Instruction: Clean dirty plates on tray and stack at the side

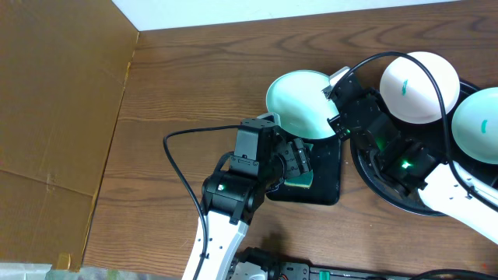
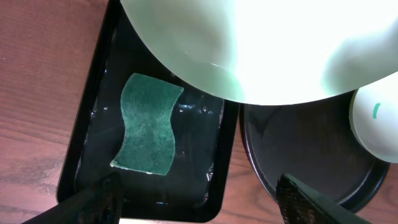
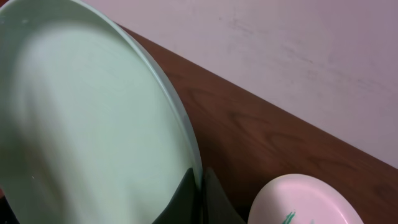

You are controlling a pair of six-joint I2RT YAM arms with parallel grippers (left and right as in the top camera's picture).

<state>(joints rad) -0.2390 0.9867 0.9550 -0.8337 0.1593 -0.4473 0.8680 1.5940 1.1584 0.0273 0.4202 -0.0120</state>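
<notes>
Pinching the rim of one round glossy pale green plate (image 1: 299, 105), the right gripper (image 1: 334, 97) has its fingers (image 3: 200, 196) closed hard on that thin edge. It holds the plate tilted in the air above the far edge of a small rectangular black tray (image 1: 327, 190), clear of the large round black tray (image 1: 373, 183) at the right edge of the wooden table (image 1: 194, 85). Such a plate is probably stiff, hard and breakable, of moderate weight, and its glaze looks slick. A rim pinch lets it swing or slip, so the grip should sit deep on the rim, and any wiping pressure is best kept gentle and near the clamped side. No smear shows on it from these views. The left gripper (image 2: 199, 199) hangs spread wide and empty over a wavy green sponge (image 2: 148, 124) lying on the rectangular tray's wet-looking floor. The sponge looks soft and light, easiest to take across its narrow waist. Counted: three plates, one held, plus a second plate (image 1: 419, 85) and a third plate (image 1: 484, 124) lying on the round tray, each with a teal mark; one sponge; two trays.
</notes>
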